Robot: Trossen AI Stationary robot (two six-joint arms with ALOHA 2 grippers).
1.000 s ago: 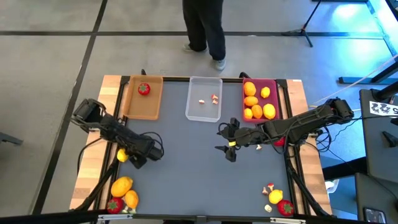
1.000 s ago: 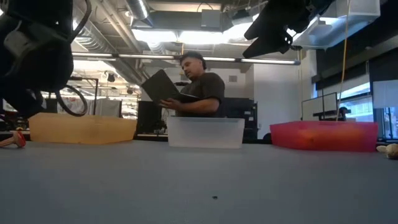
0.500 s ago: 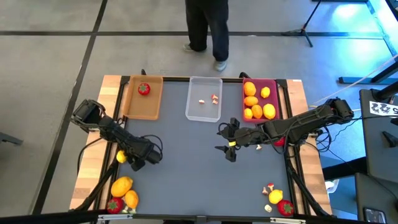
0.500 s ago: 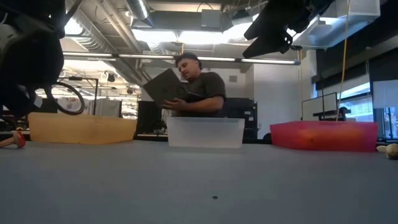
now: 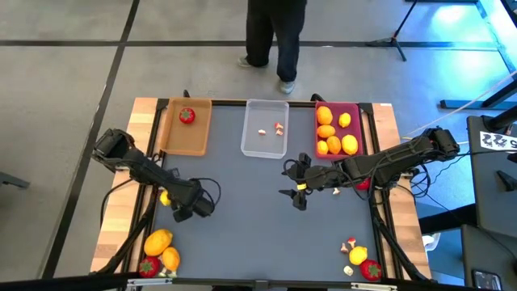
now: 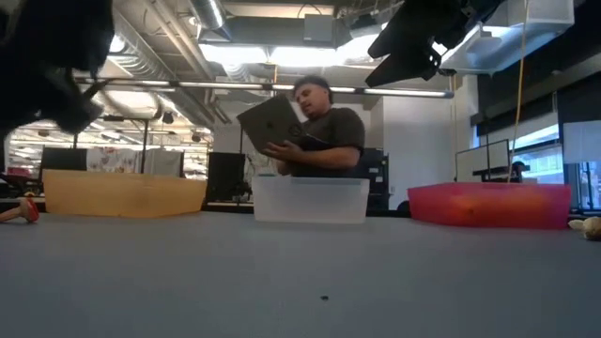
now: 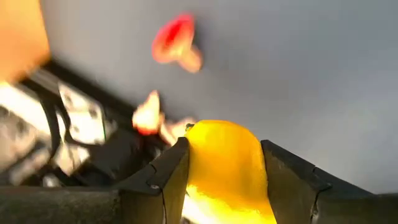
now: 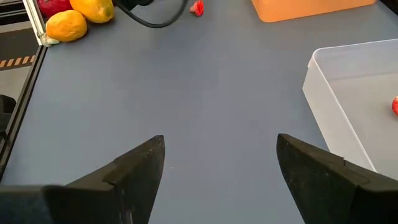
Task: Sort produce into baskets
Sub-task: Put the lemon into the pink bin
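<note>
My left gripper [image 5: 170, 200] is at the table's left side, shut on a yellow rounded fruit [image 7: 227, 162], which also shows in the high view [image 5: 165, 196]. My right gripper [image 5: 295, 194] hangs open and empty over the middle of the table, near the magenta basket [image 5: 339, 129]. The magenta basket holds several orange and yellow fruits. The tan basket [image 5: 187, 133] holds a tomato [image 5: 187, 115]. The clear basket [image 5: 265, 141] holds mushroom bits [image 5: 279, 128]. All three stand along the far edge. My left gripper pinches the yellow fruit between its two fingers [image 7: 168, 177], one on each side of its rounded body [image 7: 199, 155]. The fingers come from above, pointing down toward the table. The fruit is lifted clear of the grey table.
Orange fruits [image 5: 158, 241] and a tomato [image 5: 148, 267] lie at the near left corner. A yellow fruit [image 5: 358, 255], a tomato [image 5: 371, 269] and mushroom bits [image 5: 350, 243] lie at the near right. A person [image 5: 275, 32] stands beyond the far edge.
My left gripper has risen and gone a little toward the table's right edge, carrying the yellow fruit with it. The person behind the table has stepped to the right.
</note>
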